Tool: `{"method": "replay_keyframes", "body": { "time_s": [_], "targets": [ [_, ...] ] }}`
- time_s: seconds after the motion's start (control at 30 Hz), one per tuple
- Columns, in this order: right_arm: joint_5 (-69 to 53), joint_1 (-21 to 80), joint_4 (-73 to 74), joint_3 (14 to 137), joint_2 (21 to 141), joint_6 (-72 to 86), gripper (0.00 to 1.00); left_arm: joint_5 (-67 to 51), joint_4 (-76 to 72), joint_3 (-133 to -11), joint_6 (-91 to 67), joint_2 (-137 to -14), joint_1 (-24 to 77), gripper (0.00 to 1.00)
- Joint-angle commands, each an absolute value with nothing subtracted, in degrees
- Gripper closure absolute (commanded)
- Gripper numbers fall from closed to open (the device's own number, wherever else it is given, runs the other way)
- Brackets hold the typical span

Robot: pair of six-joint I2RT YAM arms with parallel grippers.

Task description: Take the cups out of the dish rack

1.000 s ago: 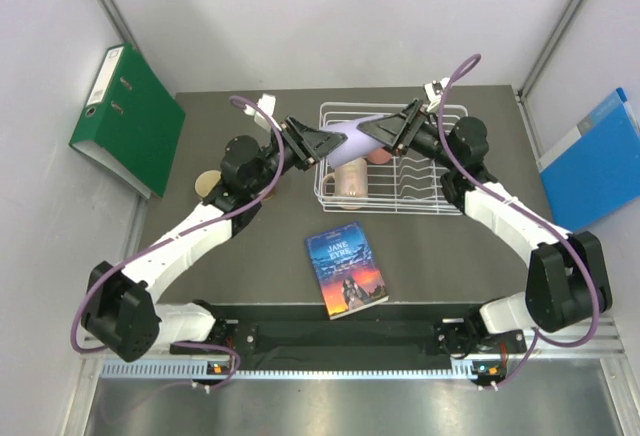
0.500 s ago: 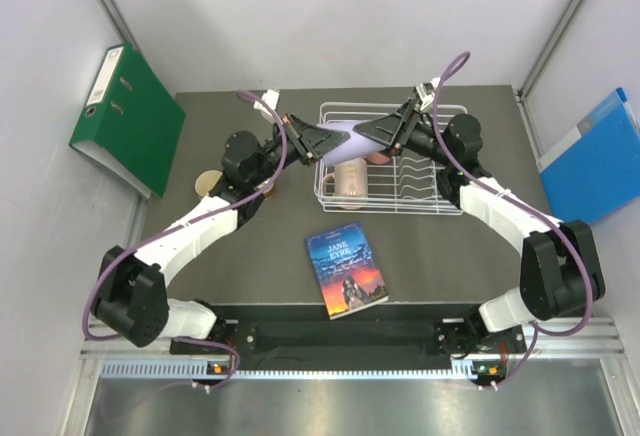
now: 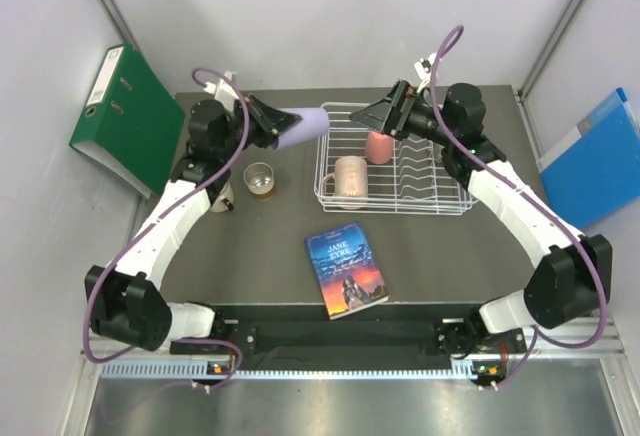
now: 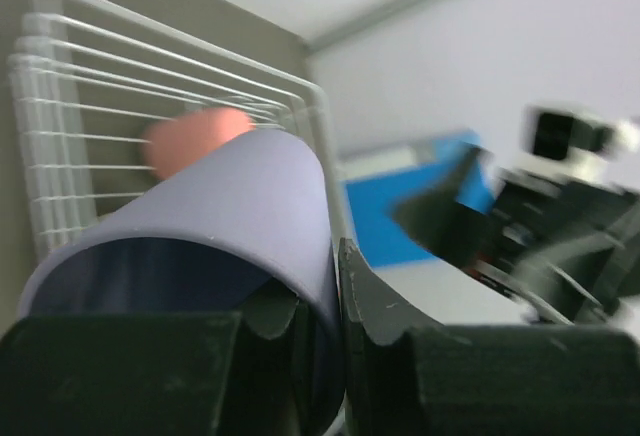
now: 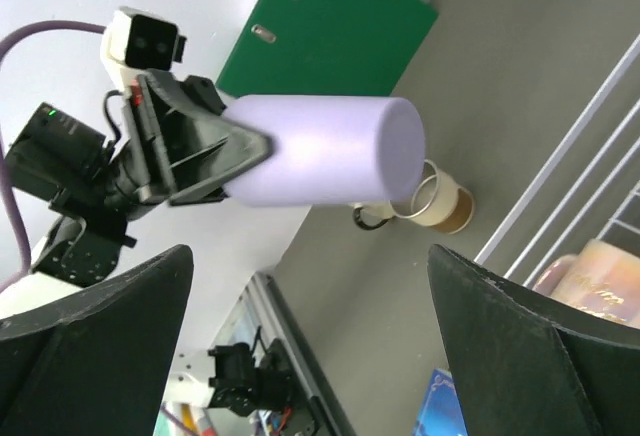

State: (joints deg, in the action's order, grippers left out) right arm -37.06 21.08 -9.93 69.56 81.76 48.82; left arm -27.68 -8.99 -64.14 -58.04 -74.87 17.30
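The lilac tumbler hangs on its side left of the white dish rack, clear of the rim. My left gripper is shut on its rim, one finger inside and one outside. In the right wrist view the tumbler floats free in front of my right gripper, which is open and holds nothing. That gripper hovers over the rack's far left corner. A salmon-pink cup and a pale peach mug remain in the rack. A clear glass with a brown base stands on the table left of the rack.
A paperback book lies in front of the rack. A green binder leans at the far left and a blue folder at the right. Another pale cup sits half hidden under my left arm.
My right gripper opened and let go of the lilac tumbler. My left arm swung left and back with the tumbler, carrying it away from above the rack and uncovering the glass on the table.
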Motion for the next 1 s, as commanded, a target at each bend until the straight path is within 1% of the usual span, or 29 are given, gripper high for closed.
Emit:
{"method": "replay_keyframes", "body": {
  "time_s": [0.0,0.07,0.17,0.27,0.3,0.37,0.4,0.47,0.6,0.73,0.87,0.97],
  "targets": [
    [-28.9,20.7,-1.3,74.3,78.4,40.7,0.00,-15.3,12.2,-74.2,-47.1,-76.0,15.2,1.00],
    [-25.7,20.8,5.9,77.0,78.7,38.2,0.00,-10.0,24.6,-78.9,-42.2,-80.0,14.8,1.00],
    [-17.2,21.4,14.2,81.0,79.9,33.1,0.00,3.3,35.3,-88.1,-37.2,-85.8,14.6,1.00],
    [-11.5,22.2,19.0,83.5,80.9,30.3,0.00,8.4,39.8,-92.2,-34.3,-91.3,14.6,1.00],
    [-10.3,22.8,19.7,83.8,81.1,29.9,0.00,12.7,42.7,-94.5,-33.9,-92.6,14.6,1.00],
    [-8.6,23.4,20.8,84.3,81.6,29.0,0.00,15.9,45.4,-98.8,-32.0,-97.5,14.6,1.00],
    [-8.2,23.5,21.0,84.4,81.6,28.8,0.00,19.3,48.0,-100.4,-31.4,-99.0,14.5,1.00],
    [-7.5,23.5,21.3,84.4,81.7,28.3,0.00,22.0,49.0,-103.3,-29.7,-102.9,14.5,1.00],
    [-6.2,23.6,22.1,84.9,82.2,27.5,0.00,25.7,50.4,-107.0,-28.7,-108.3,14.1,1.00],
    [-5.9,24.0,22.1,85.2,82.9,27.2,0.00,25.6,51.9,-112.4,-28.9,-115.5,12.7,1.00],
    [-5.6,24.7,22.2,85.0,83.9,27.2,0.00,24.3,55.3,-123.4,-29.4,-122.7,10.8,1.00],
    [-5.4,25.1,22.6,85.3,85.1,27.2,0.00,23.8,57.0,-129.5,-29.4,-127.1,9.3,1.00]
  ]
}}
